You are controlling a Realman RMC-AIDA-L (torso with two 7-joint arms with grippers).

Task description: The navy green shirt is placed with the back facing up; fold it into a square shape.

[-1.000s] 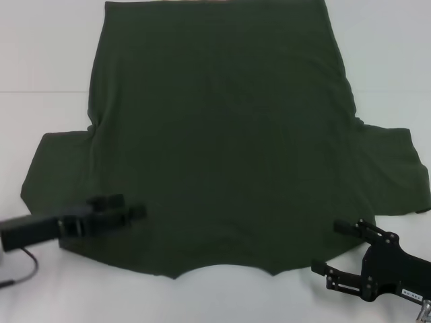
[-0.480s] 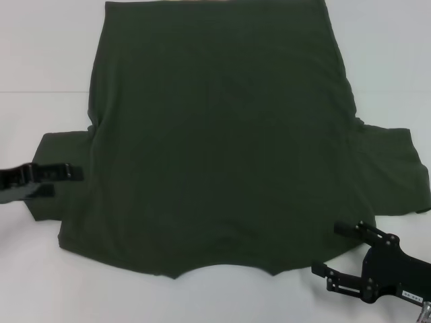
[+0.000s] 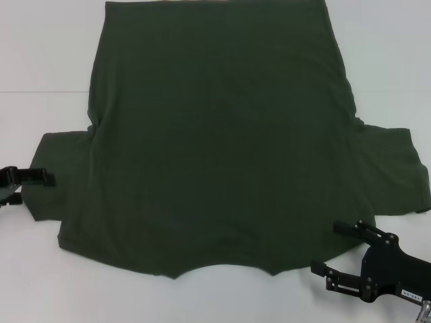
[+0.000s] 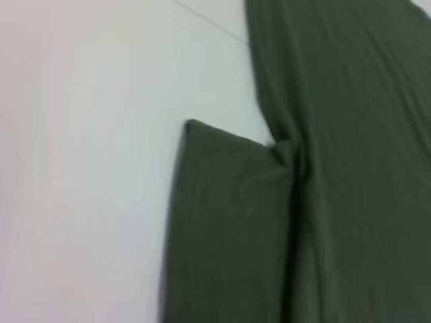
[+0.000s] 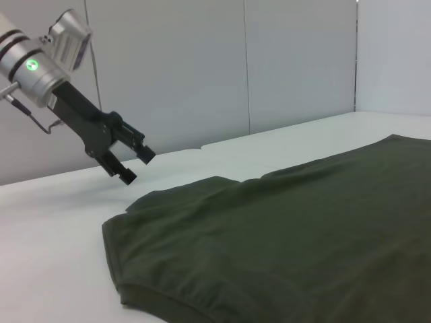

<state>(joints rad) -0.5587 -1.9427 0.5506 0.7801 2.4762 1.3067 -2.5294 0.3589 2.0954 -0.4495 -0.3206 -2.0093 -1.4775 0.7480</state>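
Head view: the navy green shirt (image 3: 222, 134) lies flat on the white surface (image 3: 40, 54), 2 sleeves spread; left gripper (image 3: 42, 182) at its left sleeve, right gripper (image 3: 330, 247) by its neckline, both jaws released. Left wrist view: sleeve smooth. Right wrist view: the left gripper hovers above the sleeve.

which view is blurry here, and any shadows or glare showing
Left wrist view: soft and blurred, the navy green shirt edges smeared. Head view: sharp, even light, no glare, faint shadows under the right tool. Right wrist view: crisp, with the left tool above a soft shadow on the table.
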